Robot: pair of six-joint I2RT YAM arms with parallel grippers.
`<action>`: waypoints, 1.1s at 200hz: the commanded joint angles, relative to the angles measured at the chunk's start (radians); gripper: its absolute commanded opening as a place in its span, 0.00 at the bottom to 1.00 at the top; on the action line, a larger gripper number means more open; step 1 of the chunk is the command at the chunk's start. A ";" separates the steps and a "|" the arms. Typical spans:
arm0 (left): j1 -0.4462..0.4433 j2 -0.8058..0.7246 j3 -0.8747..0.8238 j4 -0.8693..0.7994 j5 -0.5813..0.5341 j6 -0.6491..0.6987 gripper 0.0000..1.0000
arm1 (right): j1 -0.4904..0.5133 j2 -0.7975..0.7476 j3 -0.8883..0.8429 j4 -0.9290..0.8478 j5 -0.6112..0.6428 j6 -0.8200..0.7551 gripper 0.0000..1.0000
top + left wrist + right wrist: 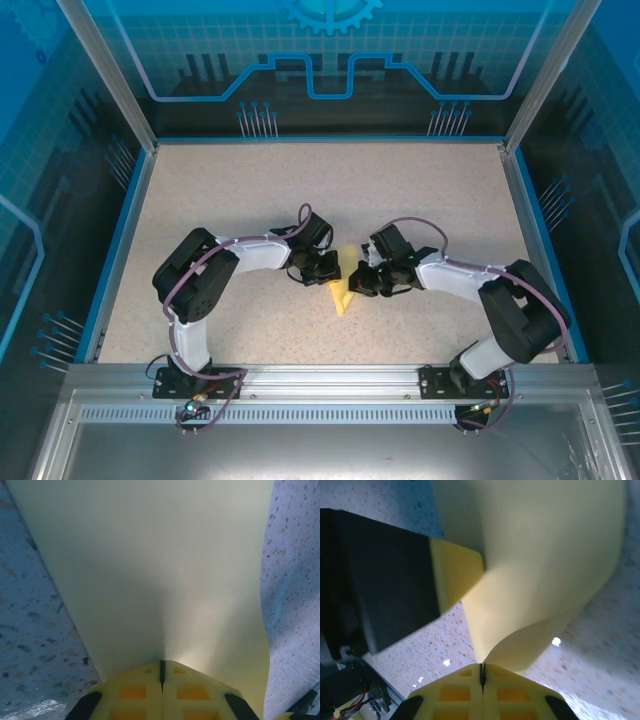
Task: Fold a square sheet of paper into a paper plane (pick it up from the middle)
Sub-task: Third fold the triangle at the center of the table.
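Progress: early, you have no sharp crease yet | left tool point(161, 672) clenched on the square sheet of paper point(160, 570) | right tool point(482, 672) clenched on it too | sheet curved between them, frame centre | folds not yet done.

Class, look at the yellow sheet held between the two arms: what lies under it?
The speckled table shows to either side of the square sheet of paper, so it runs beneath. The patch directly under the sheet is covered, so anything lying there cannot be seen.

Top camera looks down from behind; wrist cameras closely share the paper point(160, 570).
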 commanded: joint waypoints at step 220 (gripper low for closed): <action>0.040 0.074 0.135 -0.134 -0.120 0.068 0.00 | 0.045 0.150 0.087 0.035 0.043 -0.003 0.04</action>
